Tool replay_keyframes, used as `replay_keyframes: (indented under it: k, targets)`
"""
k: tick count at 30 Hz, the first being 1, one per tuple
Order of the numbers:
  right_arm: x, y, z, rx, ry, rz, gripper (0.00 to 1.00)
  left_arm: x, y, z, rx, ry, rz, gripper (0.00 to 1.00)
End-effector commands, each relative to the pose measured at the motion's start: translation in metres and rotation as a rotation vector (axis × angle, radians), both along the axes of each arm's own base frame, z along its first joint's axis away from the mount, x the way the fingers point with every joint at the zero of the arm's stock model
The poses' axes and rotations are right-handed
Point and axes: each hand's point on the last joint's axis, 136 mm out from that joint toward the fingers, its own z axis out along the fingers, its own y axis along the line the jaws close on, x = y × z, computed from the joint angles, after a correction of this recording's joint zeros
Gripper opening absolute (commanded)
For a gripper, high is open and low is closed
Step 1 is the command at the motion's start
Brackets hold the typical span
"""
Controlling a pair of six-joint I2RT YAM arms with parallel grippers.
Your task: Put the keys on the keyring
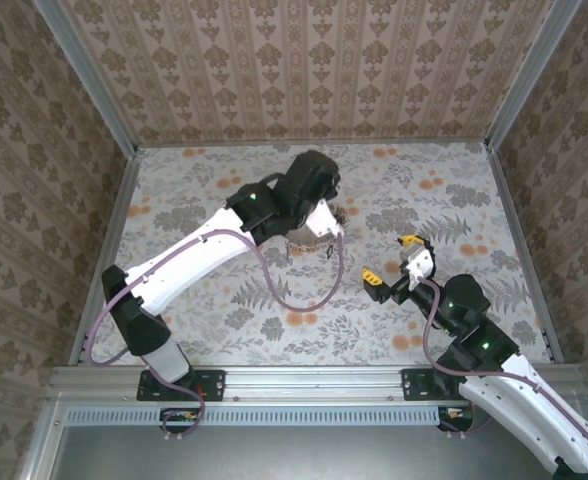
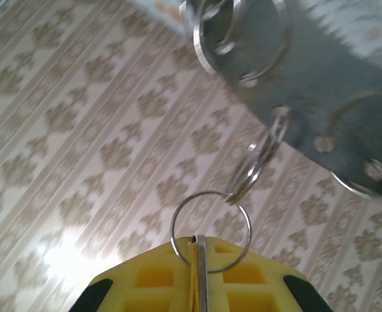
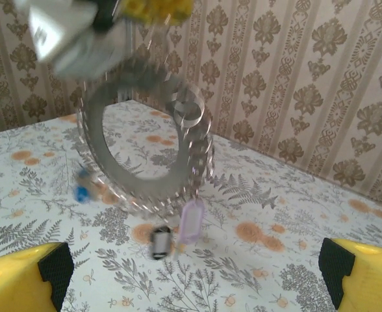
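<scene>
My left gripper (image 1: 321, 222) hangs over the middle of the table, its yellow fingers (image 2: 158, 273) shut on a thin wire loop (image 2: 210, 231). That loop links through a split ring to the keyring (image 2: 308, 97). The keyring (image 3: 139, 179) is a broad silvery-grey ring edged with small rings. It dangles above the table and looks blurred. From its lower edge hang a blue-headed key (image 3: 82, 193), a black-headed key (image 3: 160, 242) and a pale purple tag (image 3: 192, 221). My right gripper (image 1: 392, 260) stands open to the right of the keyring (image 1: 307, 243), with nothing between its fingers (image 3: 22, 279).
The table (image 1: 224, 300) has a floral cover and is walled by patterned panels at the left, back and right. A purple cable (image 1: 274, 285) loops down from the left arm above the table.
</scene>
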Motion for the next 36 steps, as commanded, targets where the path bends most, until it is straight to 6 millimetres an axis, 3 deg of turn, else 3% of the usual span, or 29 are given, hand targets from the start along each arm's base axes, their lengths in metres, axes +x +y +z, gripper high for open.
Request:
replay_keyframes:
  k: [1, 5, 13, 16, 24, 26, 30, 36]
  targets:
    - [-0.003, -0.002, 0.006, 0.026, -0.003, 0.001, 1.00, 0.004, 0.006, 0.041, -0.049, -0.042, -0.001, 0.06]
    - [-0.004, -0.002, 0.008, 0.036, -0.004, 0.007, 1.00, 0.004, 0.008, 0.029, -0.094, 0.023, 0.032, 0.06]
    - [-0.003, -0.015, 0.005, 0.045, -0.019, -0.062, 1.00, -0.021, 0.023, -0.054, -0.145, 0.241, 0.094, 0.06]
    - [-0.003, -0.016, 0.001, 0.057, -0.009, -0.067, 1.00, -0.031, 0.023, -0.075, -0.174, 0.319, 0.110, 0.05]
    - [0.002, -0.028, 0.009, 0.028, -0.050, -0.144, 1.00, -0.083, -0.019, -0.063, -0.365, 0.532, 0.028, 0.05]
    - [0.007, -0.046, 0.016, 0.060, -0.051, -0.246, 0.99, -0.102, -0.030, -0.060, -0.395, 0.584, -0.014, 0.05]
    - [0.009, -0.103, 0.024, 0.114, -0.073, -0.561, 1.00, -0.137, -0.053, -0.063, -0.456, 0.720, -0.099, 0.05]
    - [-0.003, -0.136, 0.027, 0.253, -0.124, -0.700, 1.00, -0.150, -0.078, -0.101, -0.416, 0.809, -0.078, 0.04]
